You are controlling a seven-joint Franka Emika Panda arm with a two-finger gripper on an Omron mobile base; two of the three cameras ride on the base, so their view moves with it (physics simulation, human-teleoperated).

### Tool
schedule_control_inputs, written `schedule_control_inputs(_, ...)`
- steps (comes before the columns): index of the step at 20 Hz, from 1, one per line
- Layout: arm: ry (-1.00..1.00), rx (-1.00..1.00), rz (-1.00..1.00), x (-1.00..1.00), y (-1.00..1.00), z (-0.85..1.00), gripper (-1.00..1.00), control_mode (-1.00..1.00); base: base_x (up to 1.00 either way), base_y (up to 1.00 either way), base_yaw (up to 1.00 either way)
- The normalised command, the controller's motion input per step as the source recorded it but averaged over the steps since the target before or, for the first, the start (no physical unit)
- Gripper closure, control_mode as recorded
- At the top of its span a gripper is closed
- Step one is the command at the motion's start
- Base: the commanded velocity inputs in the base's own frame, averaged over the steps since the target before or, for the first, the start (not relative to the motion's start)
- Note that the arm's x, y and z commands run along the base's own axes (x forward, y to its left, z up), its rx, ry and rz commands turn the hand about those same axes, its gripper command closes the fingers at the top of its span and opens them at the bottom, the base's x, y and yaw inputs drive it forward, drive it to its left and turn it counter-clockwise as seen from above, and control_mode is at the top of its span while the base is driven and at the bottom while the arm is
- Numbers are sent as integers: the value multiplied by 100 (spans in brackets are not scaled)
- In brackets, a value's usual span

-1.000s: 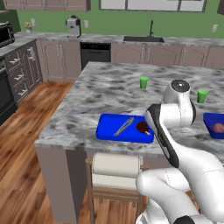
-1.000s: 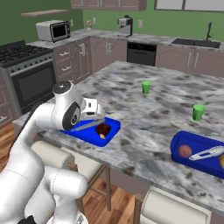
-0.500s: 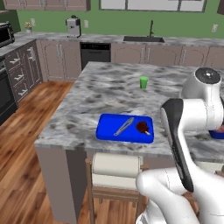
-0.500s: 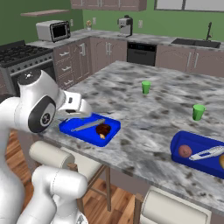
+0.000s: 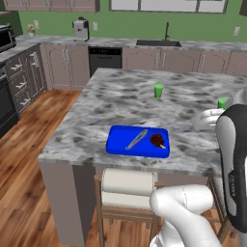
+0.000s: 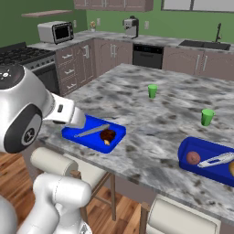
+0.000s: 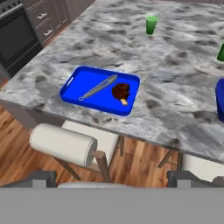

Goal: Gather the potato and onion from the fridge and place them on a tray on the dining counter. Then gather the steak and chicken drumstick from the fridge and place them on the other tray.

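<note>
The chicken drumstick [image 7: 121, 91] lies on the near blue tray [image 7: 73, 89] beside silver tongs [image 7: 98, 87], close to the dining counter's [image 7: 183, 83] front edge. My gripper [image 7: 113, 181] hangs open and empty, well back from that tray and above a stool. The left base view has the same tray [image 5: 118, 142] and drumstick [image 5: 157, 140]. From the right base view I see this tray [image 6: 75, 134], the drumstick [image 6: 108, 135], and the other tray [image 6: 201, 147] holding a round reddish-brown vegetable [image 6: 193, 157] and a utensil [image 6: 215, 159]. The fridge and steak are out of view.
Two green cups [image 6: 152, 91] [image 6: 207, 117] stand on the marbled top behind the trays. Padded stools [image 7: 63, 144] [image 6: 183, 219] line the counter's near side. Wall cabinets, a stove [image 6: 27, 57], a microwave [image 6: 55, 32] and a sink [image 5: 159, 43] run along the back.
My arm has swung up and away from the near tray, toward the stool side. The chicken drumstick stays on the tray. The base has not moved.
</note>
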Motion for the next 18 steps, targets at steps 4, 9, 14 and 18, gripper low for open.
schedule_control_inputs(4, -6, 5, 0, -19, 5, 16, -100, 100, -11, -3, -14)
schedule_control_inputs(9, 0, 0, 0, 0, 0, 0, -100, 100, -4, -36, -72)
schedule_control_inputs(14, 0, 0, 0, 0, 0, 0, -100, 100, 0, 0, -100)
schedule_control_inputs(18, 0, 0, 0, 0, 0, 0, -100, 100, 0, 1, -100)
